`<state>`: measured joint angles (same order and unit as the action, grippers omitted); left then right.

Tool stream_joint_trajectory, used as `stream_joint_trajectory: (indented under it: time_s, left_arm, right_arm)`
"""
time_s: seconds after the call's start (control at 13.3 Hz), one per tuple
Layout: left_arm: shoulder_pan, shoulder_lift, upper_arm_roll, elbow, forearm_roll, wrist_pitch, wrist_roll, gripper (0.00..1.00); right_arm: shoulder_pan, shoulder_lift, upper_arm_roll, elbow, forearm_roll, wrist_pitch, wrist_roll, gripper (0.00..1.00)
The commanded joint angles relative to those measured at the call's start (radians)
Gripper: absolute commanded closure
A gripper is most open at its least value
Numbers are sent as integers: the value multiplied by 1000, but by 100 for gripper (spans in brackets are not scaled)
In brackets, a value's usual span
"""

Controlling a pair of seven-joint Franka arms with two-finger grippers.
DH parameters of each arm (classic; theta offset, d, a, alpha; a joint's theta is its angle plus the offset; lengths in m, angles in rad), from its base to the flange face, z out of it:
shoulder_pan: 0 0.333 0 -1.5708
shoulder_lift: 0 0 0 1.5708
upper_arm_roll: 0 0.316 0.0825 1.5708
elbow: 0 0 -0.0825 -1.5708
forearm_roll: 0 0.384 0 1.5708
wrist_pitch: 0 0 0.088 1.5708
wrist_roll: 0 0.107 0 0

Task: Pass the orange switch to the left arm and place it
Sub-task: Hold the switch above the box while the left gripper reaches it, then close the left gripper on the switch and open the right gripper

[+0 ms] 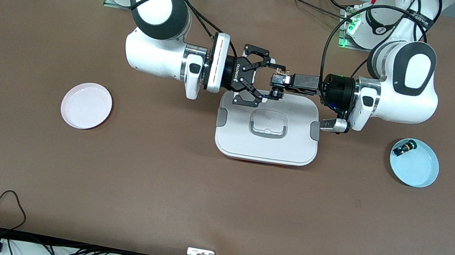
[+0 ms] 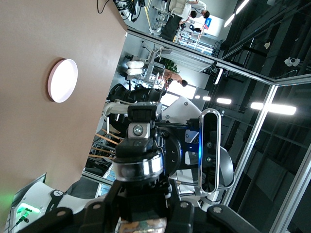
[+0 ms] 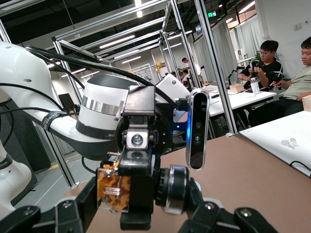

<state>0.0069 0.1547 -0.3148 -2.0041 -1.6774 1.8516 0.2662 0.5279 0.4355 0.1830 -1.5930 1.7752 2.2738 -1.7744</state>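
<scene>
Handover above the large white rounded-rectangular lidded box (image 1: 268, 129) with grey side clasps, which lay on the brown table (image 1: 155, 180) midway between the two arms. The tiny black block-shaped switch with orange parts and a round black end (image 1: 278, 81) was suspended in the air over the edge of the box nearest the robot bases, between the two end effectors. The right end effector (image 1: 267, 82) was clenched on the switch, its black fingers (image 1: 260, 66) angled inward around it. The left end effector (image 1: 283, 80), reaching in level from the left arm's end of the table, was likewise clamped on the switch. In the right wrist view the orange parts of the switch (image 3: 112, 189) showed against the left end effector. A round pink plate (image 1: 86, 105) lay toward the right arm's end of the table. A round light-blue plate (image 1: 414, 162) lay toward the left arm's end and carried a small black switch with a green-yellow cap (image 1: 403, 148).
</scene>
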Motion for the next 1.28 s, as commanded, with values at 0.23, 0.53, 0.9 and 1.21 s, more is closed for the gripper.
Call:
stream_joint_trajectory:
  time_s: [0.23,0.53,0.9,1.21]
  left_arm:
    - [10,-23,-3,-27,-31,2,30,74]
    - [11,-23,-1,-21,-28,-14,-5,73]
    - [28,-15,8,31,167,-14,-8,73]
    - [73,37,8,171,618,-90,2,74]
  right_arm:
    - [3,-6,-2,1,50,6,-17,1]
    - [0,-11,-2,-1,73,7,-17,0]
    - [-98,-47,-2,-44,67,-61,-14,0]
    - [-225,-67,-10,-125,15,-206,-14,0]
